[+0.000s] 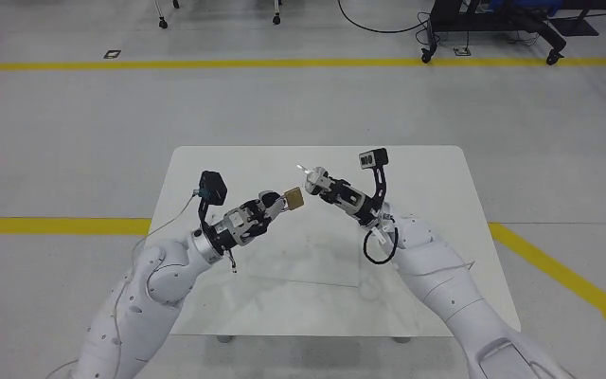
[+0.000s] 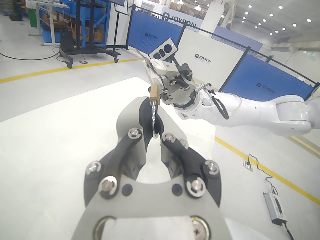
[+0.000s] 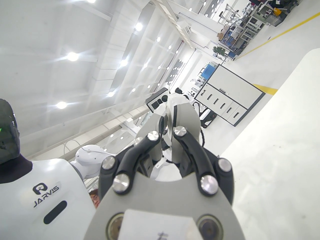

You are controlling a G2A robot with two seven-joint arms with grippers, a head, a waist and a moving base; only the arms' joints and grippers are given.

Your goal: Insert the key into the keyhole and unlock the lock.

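Your left hand [image 2: 153,118] is clamped narrow on the lock [image 2: 155,93]: its two dark fingers [image 2: 146,116] pinch the silver shackle, and the brass body sticks out past the fingertips. In the top view the lock [image 1: 294,198] is held up over the white counter [image 1: 426,189], not resting on it, with the left hand [image 1: 277,202] right behind it. Your right hand [image 1: 315,177] faces the lock from the other side, and its near end is just beside the brass body. That hand is closed on the key [image 2: 142,54], a thin pale blade that juts from its fingertips. In the left wrist view the right hand [image 2: 152,67] sits just above the lock, and the blade angles up and away from the brass body, so key and lock are apart. The key [image 1: 303,170] also shows as a pale sliver on the far side of the lock. In its own wrist view the right hand [image 3: 172,111] has its fingers drawn close together around something white; you cannot make out the blade there. The keyhole itself cannot be made out.
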